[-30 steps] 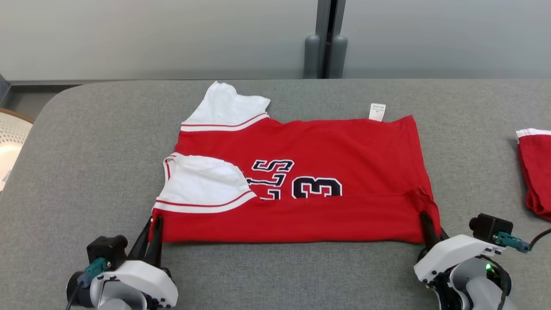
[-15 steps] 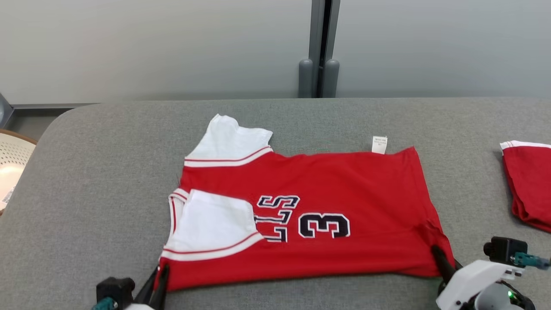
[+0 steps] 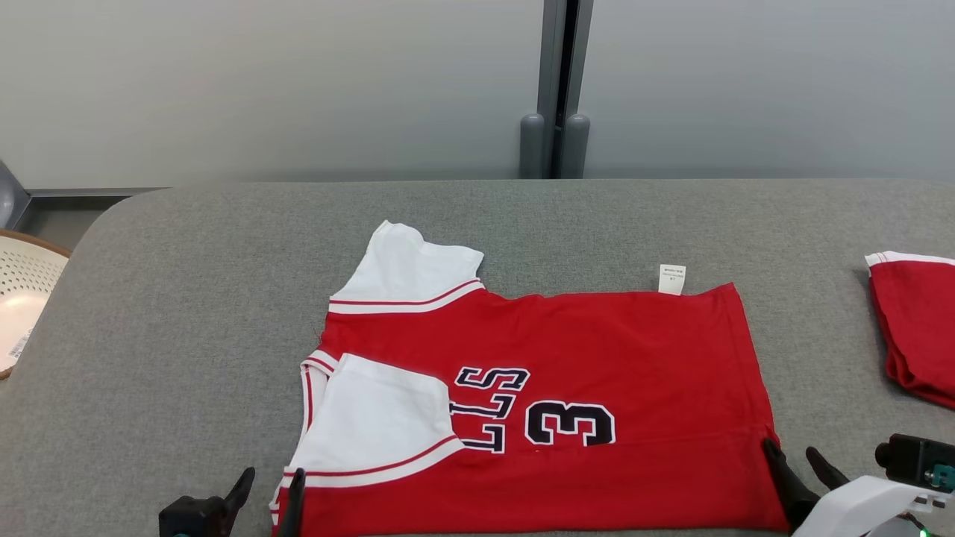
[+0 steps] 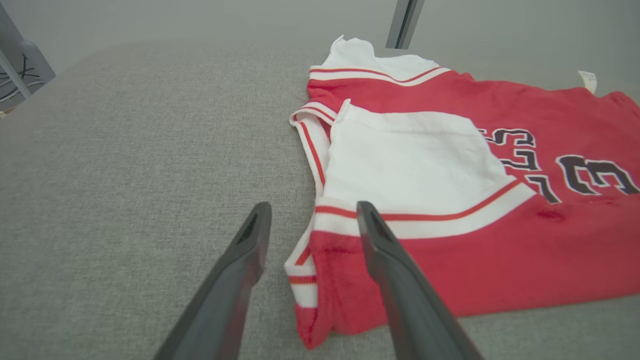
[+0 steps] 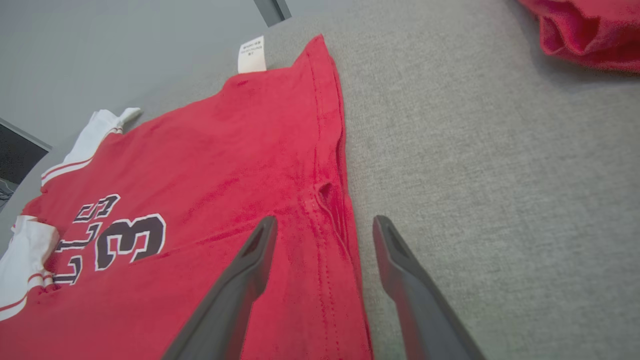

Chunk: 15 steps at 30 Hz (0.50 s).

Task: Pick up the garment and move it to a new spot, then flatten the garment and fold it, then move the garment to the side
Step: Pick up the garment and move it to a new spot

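Shirt (image 3: 567, 358): red with white sleeves, flat on the grey table (image 3: 186, 298), centre-near; near sleeve lies folded over the front.
Left gripper (image 4: 313, 205): fingers spread, holding nothing; astride the shirt's near left corner, one finger over bare table, the other over red cloth.
Right gripper (image 5: 325, 218): fingers spread, holding nothing; astride the side hem at the near right corner.
Tag (image 3: 672, 279): white, pokes out past the far edge.
Second red garment (image 3: 914, 328): bunched at the table's right, well apart.

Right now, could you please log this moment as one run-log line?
garment: red-and-white numbered jersey lying on grey fabric surface | left gripper: open at sleeve-end corner | right gripper: open at hem-end corner
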Tool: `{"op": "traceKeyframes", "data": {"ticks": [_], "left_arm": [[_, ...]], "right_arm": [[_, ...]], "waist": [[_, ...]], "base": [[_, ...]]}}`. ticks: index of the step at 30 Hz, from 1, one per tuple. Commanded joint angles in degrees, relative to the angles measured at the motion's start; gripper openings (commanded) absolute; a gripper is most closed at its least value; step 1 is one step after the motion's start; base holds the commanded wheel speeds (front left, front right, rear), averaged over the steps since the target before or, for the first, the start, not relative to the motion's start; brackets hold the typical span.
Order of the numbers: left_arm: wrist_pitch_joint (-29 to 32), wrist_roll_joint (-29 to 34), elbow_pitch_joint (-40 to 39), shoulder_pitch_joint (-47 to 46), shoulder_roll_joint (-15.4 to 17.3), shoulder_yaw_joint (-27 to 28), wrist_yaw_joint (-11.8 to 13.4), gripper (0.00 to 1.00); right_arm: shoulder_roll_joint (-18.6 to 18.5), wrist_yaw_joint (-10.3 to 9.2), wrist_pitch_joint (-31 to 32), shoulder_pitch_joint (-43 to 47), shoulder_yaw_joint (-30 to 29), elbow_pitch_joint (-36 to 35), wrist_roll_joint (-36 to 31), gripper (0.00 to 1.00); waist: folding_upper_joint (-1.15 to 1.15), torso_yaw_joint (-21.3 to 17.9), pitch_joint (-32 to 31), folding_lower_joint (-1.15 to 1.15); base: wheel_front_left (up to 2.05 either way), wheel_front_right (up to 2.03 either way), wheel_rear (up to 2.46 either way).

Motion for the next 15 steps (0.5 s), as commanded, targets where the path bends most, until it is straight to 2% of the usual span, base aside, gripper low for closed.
{"op": "traceKeyframes", "data": {"ticks": [1,6,12,15], "left_arm": [[-0.92,-0.03,-0.41,-0.39,-0.01,0.42,0.61,1.00],[-4.08,-0.58,-0.95,-2.67,-0.44,1.70,1.71,1.00],[-7.35,-1.74,-2.33,-8.41,-0.91,2.31,0.28,1.00],[-6.91,-1.25,-1.09,-13.07,0.09,1.67,-0.32,1.00]], "right_arm": [[-0.15,-0.01,-1.30,-0.23,0.01,-1.26,-1.37,1.00],[-0.40,-0.01,-6.06,-1.18,0.74,-4.04,-4.56,1.00],[-1.56,-0.01,-13.27,-4.83,2.99,-5.42,-6.59,1.00],[-3.53,-0.01,-15.38,-8.22,4.37,-4.62,-8.19,1.00]], "waist": [[0.00,-0.14,0.05,0.00],[0.00,-0.34,0.70,0.00],[0.00,-1.28,3.58,0.00],[0.00,-2.27,6.53,0.00]], "base": [[0.00,0.00,0.00],[0.00,0.00,0.00],[0.00,0.00,0.00],[0.00,0.00,0.00]]}}
